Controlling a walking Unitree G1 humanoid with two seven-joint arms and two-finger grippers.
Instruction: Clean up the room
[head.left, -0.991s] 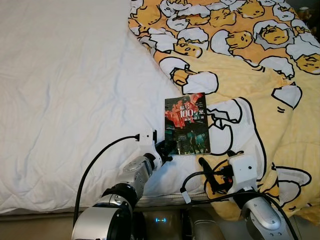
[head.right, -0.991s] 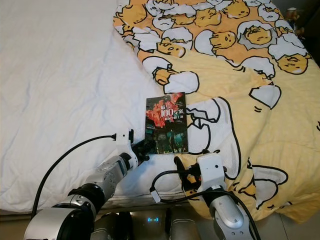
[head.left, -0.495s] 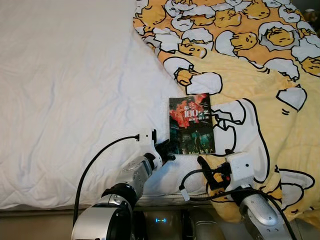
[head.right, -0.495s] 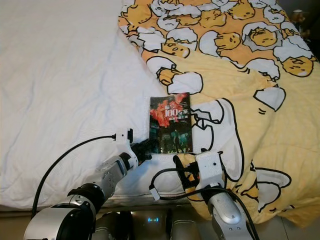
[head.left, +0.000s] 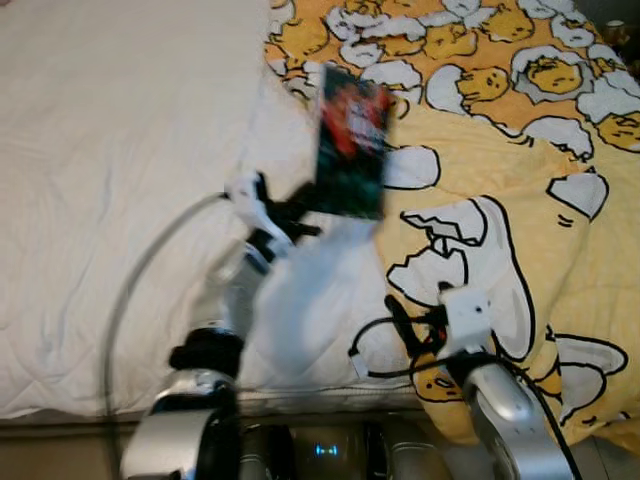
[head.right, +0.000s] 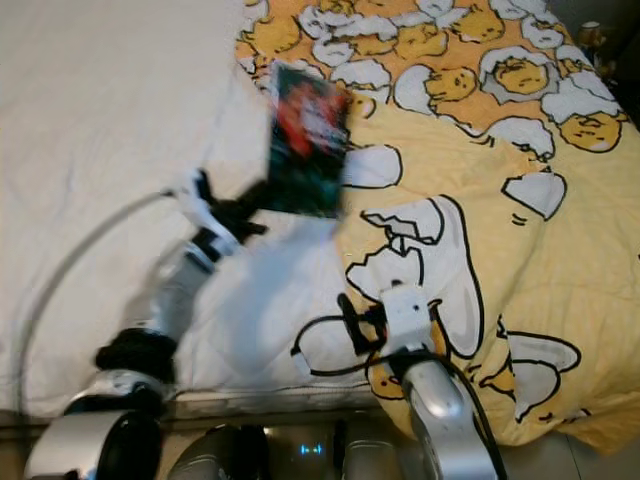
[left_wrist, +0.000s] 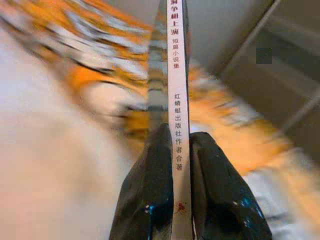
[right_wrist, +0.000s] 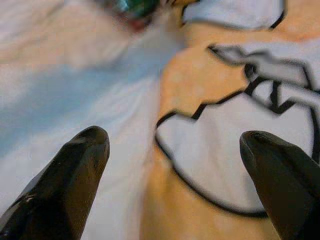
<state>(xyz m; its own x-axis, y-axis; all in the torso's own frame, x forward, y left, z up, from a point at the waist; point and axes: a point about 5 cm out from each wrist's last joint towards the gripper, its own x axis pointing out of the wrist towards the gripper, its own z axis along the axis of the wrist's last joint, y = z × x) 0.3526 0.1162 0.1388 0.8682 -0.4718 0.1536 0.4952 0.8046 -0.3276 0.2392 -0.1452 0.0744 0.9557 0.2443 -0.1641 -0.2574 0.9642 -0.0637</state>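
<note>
A dark paperback book (head.left: 350, 140) with a red cover picture hangs in the air above the bed, blurred by motion. My left gripper (head.left: 300, 213) is shut on its lower edge, arm raised. In the left wrist view the book's white spine (left_wrist: 178, 125) stands clamped between both black fingers (left_wrist: 150, 195). My right gripper (head.left: 400, 322) rests low over the yellow egg-print blanket (head.left: 520, 170) near the bed's front edge. It is open, and its fingers (right_wrist: 75, 170) stand wide apart with nothing between them.
A white quilted sheet (head.left: 110, 170) covers the left half of the bed. The yellow blanket lies bunched over the right half. The bed's front edge (head.left: 80, 415) runs just before my body. Black cables loop by the right wrist (head.left: 375, 350).
My left gripper has lifted the book off the bed, up and slightly left; before it lay flat with the gripper at its lower left corner. The right arm has barely moved.
</note>
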